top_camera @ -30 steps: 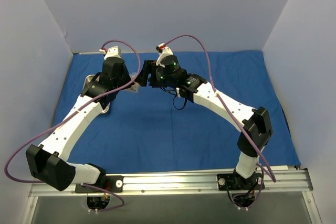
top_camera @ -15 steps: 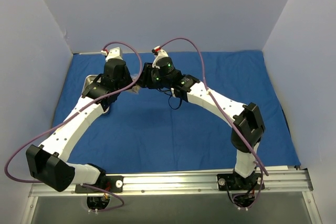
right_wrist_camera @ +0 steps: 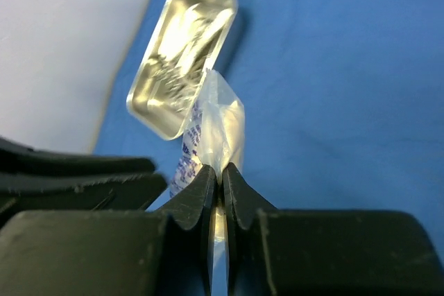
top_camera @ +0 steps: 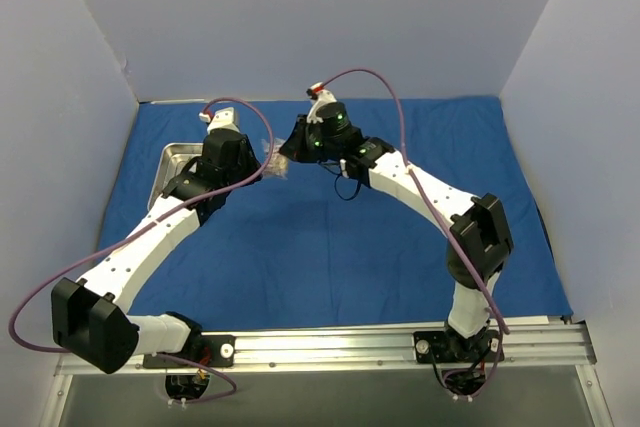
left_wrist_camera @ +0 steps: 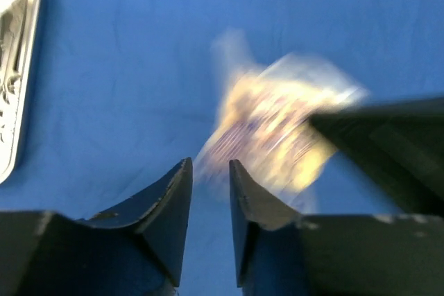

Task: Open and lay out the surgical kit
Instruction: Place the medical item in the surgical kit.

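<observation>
Clear packet (right_wrist_camera: 218,119) pinched in right tool (right_wrist_camera: 218,168) above the spread blue wrap (top_camera: 330,257).
Shiny steel tray (top_camera: 178,159), instruments inside, near the table (top_camera: 320,402) far-left corner; left tool (left_wrist_camera: 209,163) narrow, empty, just beside the crinkled, blue-printed packet; right tool clamps its edge.

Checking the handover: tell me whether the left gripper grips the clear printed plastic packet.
No: the left gripper stands open, and the clear printed plastic packet lies beyond its fingertips.
</observation>
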Motion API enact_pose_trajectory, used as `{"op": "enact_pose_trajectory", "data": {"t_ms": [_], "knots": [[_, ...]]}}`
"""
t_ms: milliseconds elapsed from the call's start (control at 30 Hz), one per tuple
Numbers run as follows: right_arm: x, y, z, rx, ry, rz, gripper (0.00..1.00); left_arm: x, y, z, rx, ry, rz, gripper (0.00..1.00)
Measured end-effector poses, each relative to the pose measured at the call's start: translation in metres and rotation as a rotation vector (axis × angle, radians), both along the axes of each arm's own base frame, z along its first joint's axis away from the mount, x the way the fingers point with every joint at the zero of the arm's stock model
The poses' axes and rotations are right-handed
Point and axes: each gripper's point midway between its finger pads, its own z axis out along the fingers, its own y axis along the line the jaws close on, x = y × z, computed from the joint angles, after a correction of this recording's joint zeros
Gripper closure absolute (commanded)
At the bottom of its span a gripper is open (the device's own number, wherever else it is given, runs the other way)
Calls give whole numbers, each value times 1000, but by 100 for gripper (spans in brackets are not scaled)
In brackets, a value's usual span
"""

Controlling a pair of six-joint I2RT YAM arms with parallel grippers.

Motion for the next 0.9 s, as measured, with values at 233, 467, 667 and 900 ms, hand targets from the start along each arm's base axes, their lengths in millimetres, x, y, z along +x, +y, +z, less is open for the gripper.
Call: {"op": "enact_pose_trajectory", "data": {"t_ms": [233, 467, 667, 900], "knots": [[40, -82, 2, -116, -53, -96, 100, -8, 3, -23, 23, 51, -12, 25], [87, -230, -20, -326, -25, -222, 100, -6, 17, -26, 49, 68, -9, 4], [112, -333, -64, -460, 60, -210, 100, -11, 32, -37, 76, 126, -26, 6], [135, -392, -121, -467, 166, -121, 100, -21, 39, -47, 112, 184, -70, 6]]}}
